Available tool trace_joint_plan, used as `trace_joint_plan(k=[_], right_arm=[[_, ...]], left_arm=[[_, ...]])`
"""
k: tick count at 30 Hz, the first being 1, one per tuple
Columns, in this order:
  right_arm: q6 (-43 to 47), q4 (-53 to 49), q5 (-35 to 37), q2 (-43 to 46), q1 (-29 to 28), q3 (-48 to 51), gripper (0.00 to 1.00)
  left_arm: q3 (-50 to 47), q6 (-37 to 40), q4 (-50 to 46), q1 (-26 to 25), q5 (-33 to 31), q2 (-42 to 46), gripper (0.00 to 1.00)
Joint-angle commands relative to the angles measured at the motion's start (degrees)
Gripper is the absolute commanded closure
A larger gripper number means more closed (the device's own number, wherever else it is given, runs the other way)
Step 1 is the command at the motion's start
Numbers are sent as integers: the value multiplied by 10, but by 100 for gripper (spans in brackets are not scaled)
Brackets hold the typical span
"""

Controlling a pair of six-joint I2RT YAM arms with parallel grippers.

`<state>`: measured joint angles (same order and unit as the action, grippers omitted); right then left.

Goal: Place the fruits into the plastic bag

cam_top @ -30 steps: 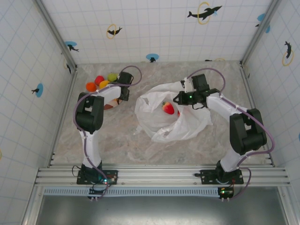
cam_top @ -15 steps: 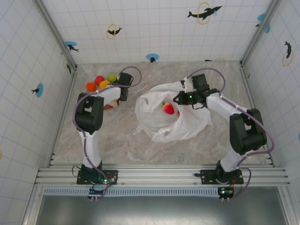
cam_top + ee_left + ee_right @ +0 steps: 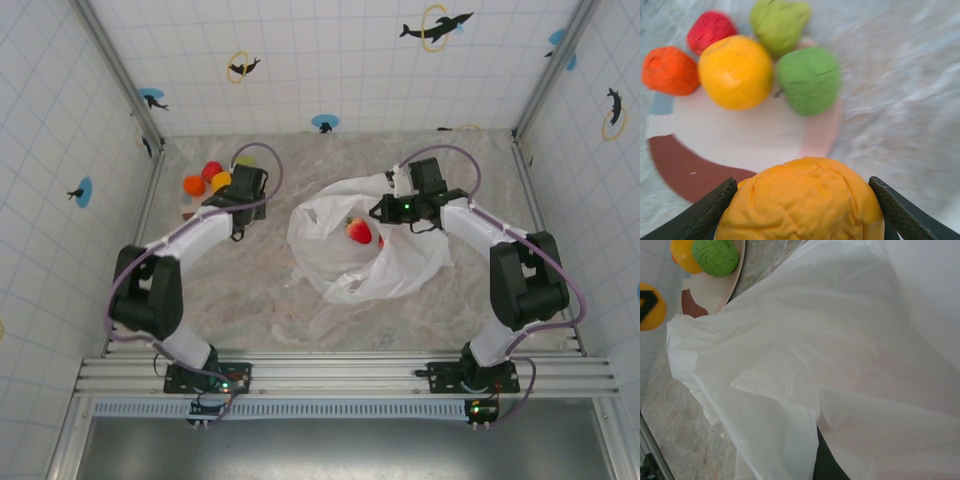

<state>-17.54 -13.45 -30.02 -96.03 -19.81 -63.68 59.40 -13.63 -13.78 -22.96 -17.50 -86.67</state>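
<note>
My left gripper (image 3: 801, 212) is shut on a yellow-orange fruit (image 3: 800, 185), with a dark finger pressed against each side of it, just above the near edge of the plate (image 3: 745, 137). On and around the plate lie a yellow fruit (image 3: 735, 72), a green one (image 3: 810, 80), a pale green pear (image 3: 780, 22), a red one (image 3: 710, 30) and an orange one (image 3: 670, 70). From above, the left gripper (image 3: 237, 200) hangs beside this fruit cluster (image 3: 212, 178). The right gripper (image 3: 386, 210) is shut on the rim of the white plastic bag (image 3: 370, 260), which holds a strawberry (image 3: 358, 230). Bag film (image 3: 805, 355) fills most of the right wrist view.
The plate (image 3: 715, 290) lies left of the bag, by the back left corner of the marble table (image 3: 260, 290). Tiled walls and metal posts (image 3: 148, 150) close off the left, back and right. The rail (image 3: 330, 375) with both arm bases runs along the near edge.
The left jaws have narrowed onto the yellow-orange fruit. The left arm has folded, its elbow swinging toward the near left, and its gripper has shifted slightly left. The right arm and bag stay still.
</note>
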Motion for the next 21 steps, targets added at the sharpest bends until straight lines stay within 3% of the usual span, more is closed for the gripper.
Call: trace_joint_plan(k=[1,6,11,21], right_arm=[[1,20,-8,-14,2,2,100],[-4,26,-13,-19,2,-5,100],[-9,25,-24,-15,1,-16,100],[-82,111,-120,31,14,39,100]], left_arm=[[-42,-55,56,-46,106,67,36],[-105,-113,156,-138,219,118,36],[-92,-121,196,-228,226,59,37],[-57,-108,255,-251,221,-71,39]])
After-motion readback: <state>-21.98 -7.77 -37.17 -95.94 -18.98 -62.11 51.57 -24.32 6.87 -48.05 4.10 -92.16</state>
